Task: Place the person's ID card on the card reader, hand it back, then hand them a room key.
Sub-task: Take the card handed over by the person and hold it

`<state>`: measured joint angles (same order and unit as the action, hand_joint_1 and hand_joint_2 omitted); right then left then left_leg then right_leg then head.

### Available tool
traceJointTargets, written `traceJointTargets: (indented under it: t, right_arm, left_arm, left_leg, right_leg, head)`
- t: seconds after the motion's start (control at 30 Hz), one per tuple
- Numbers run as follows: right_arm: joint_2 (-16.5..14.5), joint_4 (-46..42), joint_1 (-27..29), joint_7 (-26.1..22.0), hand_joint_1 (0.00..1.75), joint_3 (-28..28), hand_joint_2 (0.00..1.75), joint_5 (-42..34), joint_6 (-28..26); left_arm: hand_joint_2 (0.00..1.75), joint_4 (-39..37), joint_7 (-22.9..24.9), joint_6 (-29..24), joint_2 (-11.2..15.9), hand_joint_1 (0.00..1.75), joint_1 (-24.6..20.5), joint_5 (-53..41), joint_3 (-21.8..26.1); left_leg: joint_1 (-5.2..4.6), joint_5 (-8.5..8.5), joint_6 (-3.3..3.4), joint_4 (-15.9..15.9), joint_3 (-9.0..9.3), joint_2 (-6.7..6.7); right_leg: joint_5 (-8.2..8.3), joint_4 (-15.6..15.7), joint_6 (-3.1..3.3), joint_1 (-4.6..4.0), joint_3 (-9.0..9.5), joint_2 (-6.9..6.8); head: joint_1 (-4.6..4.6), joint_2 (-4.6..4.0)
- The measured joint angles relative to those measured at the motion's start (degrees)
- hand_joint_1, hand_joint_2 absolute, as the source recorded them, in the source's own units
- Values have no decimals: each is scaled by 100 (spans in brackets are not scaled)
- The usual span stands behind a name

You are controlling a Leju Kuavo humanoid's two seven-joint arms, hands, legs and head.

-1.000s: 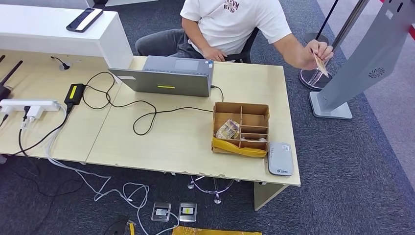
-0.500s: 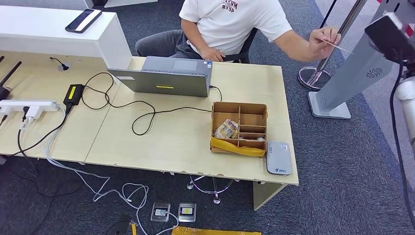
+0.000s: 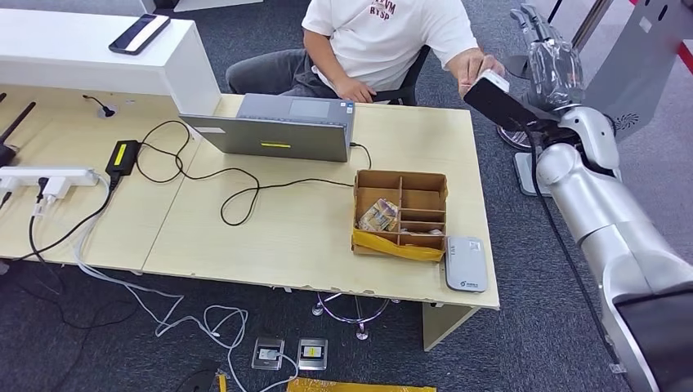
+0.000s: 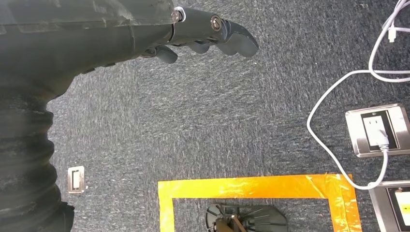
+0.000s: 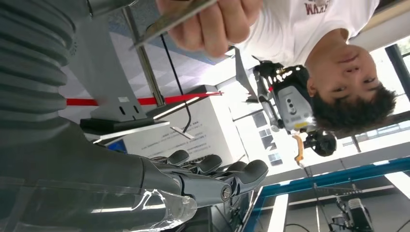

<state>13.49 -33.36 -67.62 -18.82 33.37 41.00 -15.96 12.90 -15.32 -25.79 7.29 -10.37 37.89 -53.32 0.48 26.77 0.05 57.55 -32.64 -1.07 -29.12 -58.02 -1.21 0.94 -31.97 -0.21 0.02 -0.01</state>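
While the card reader lies on the near right corner of the desk beside the cardboard organiser, the right hand is raised beyond, fingers extended and empty, near the person's hand holding the ID card; the left hand hangs empty, fingers extended.

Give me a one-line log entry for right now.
phase: awaiting ID card | right robot hand: raised, empty | person's hand: holds card | card reader: bare
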Motion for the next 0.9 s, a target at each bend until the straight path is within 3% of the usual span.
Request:
traceJointTargets:
  t: [0.53,0.57,0.67,0.7,0.9]
  right_arm:
    - [-31,-698,403,266,0,254,175,-38,212]
    - [-18,-719,416,277,8,263,175,-38,219]
    - [33,-800,455,314,137,271,175,-45,256]
    - [47,-823,461,323,172,271,175,-47,274]
    - [133,-953,474,390,175,277,175,-36,498]
  left_arm:
    - [175,0,20,-8,1,0,5,-24,-13]
    - [175,0,27,-7,1,0,4,-33,-22]
    - [175,0,56,-4,1,0,1,-52,-47]
    - [175,0,61,-3,1,0,0,-56,-53]
    - [175,0,93,11,1,0,-11,-87,-110]
  left_leg:
    - [0,0,0,1,3,3]
    - [0,0,0,1,3,4]
    - [0,0,0,1,3,5]
    - [0,0,0,1,4,7]
    - [0,0,-1,1,5,13]
  right_leg:
    - [1,0,1,0,-3,4]
    - [1,0,1,0,-3,4]
    - [2,0,2,0,-3,5]
    - [3,0,3,0,-4,6]
    - [5,1,6,0,-5,12]
  head:
    - [1,-1]
    - [1,-1]
    - [1,-1]
    - [1,-1]
    - [0,0]
